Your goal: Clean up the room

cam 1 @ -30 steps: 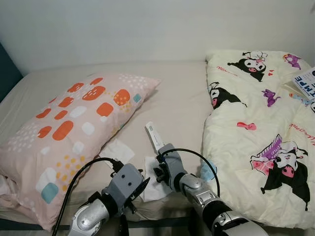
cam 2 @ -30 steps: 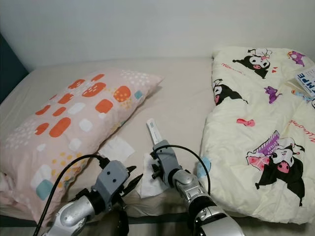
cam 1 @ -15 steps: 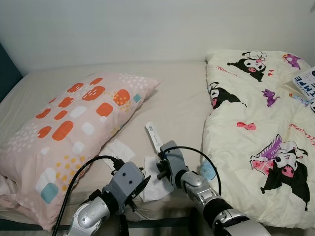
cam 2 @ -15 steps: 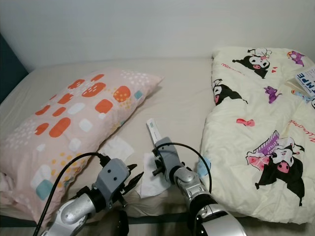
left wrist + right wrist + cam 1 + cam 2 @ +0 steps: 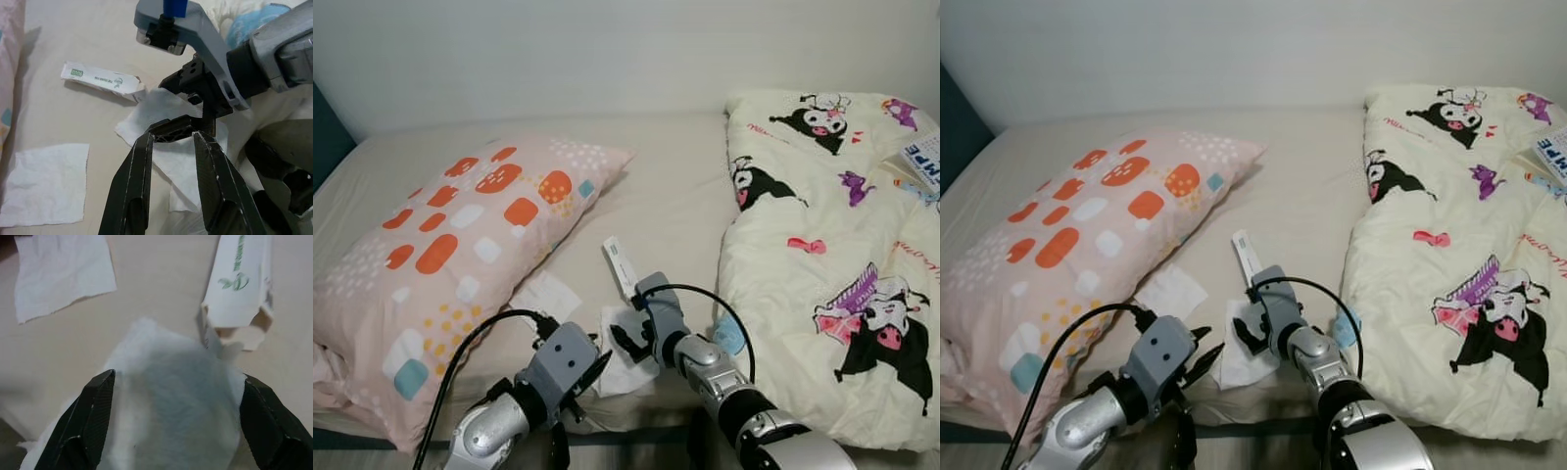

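Right now your right tool (image 5: 173, 416) sits low over the crumpled white tissue (image 5: 628, 345) near the front edge of the bed (image 5: 675, 211), fingers spread wide with the tissue between the two black pads (image 5: 88, 423). Nothing pinched.

Left tool (image 5: 171, 147) is just beside it, pointing toward the same tissue. Its two fingers (image 5: 134, 186) stand a little apart, tips over the tissue's near side, gripping nothing.

Small white carton (image 5: 620, 267) lies flat on the sheet just beyond the tissue, one end torn open and touching or nearly touching the tissue edge. Green printing and a leaf mark run along its side; the lettering is too small to read.

Second tissue (image 5: 546, 296), flat and squarish, lies on the sheet between the carton and the pillow (image 5: 460, 245). Pillow is pink with orange, white and teal blobs.

Cream comforter (image 5: 832, 245) is heaped on your right side of the bed, printed with black-and-white cartoon characters and pink cursive script, not legible. A book (image 5: 925, 162) rests on its far right edge; blue capitals ending "PE" show on the cover. Light blue item (image 5: 728, 336) pokes out by the comforter's edge, next to your right arm.
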`<state>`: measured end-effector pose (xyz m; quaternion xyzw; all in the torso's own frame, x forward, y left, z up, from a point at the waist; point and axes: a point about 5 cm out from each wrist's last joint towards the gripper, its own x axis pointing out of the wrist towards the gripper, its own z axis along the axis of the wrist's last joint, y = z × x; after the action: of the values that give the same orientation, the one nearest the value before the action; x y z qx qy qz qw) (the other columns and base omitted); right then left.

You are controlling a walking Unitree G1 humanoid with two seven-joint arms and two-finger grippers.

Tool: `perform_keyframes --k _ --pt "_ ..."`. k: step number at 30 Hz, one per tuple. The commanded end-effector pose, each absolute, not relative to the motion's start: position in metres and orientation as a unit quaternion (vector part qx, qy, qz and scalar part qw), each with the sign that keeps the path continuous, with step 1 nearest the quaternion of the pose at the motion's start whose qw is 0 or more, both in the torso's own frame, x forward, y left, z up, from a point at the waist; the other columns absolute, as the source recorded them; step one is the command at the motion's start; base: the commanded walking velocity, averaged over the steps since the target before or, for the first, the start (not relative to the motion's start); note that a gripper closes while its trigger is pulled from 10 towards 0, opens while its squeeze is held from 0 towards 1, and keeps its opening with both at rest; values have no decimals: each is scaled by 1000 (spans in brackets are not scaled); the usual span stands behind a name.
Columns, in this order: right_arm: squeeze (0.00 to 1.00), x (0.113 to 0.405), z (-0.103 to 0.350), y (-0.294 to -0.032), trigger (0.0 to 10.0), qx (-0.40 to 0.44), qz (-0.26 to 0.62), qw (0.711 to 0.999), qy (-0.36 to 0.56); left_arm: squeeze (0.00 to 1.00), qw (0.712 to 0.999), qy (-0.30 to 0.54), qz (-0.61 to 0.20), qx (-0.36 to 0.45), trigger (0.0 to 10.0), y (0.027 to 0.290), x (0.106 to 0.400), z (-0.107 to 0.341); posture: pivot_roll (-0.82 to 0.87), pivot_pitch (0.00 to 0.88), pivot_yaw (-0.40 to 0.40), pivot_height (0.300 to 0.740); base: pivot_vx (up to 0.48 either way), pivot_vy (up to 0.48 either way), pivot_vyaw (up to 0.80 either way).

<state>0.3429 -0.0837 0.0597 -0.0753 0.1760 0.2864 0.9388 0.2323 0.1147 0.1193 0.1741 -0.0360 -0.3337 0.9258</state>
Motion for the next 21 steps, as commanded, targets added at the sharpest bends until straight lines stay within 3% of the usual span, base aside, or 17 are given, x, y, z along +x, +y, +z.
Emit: perform_keyframes --k 1,17,18,20,21 --pt "0 339 53 -81 10000 -67 292 933 198 0 923 -23 -337 182 10000 118 228 116 143 298 -15 586 0 0 0" --pt "0 332 45 -71 10000 -119 324 913 217 0 923 -16 -338 184 10000 117 226 116 143 305 -20 586 0 0 0" --pt "0 332 45 -71 8784 -125 327 911 218 0 923 -16 -338 184 10000 117 226 116 144 302 -20 586 0 0 0" --pt "0 332 45 -71 8784 -129 328 910 218 0 923 -16 -338 185 10000 117 226 116 144 302 -20 586 0 0 0" --pt "0 332 45 -71 6039 -134 328 909 219 0 922 -16 -338 185 10000 117 226 116 142 301 -20 586 0 0 0"
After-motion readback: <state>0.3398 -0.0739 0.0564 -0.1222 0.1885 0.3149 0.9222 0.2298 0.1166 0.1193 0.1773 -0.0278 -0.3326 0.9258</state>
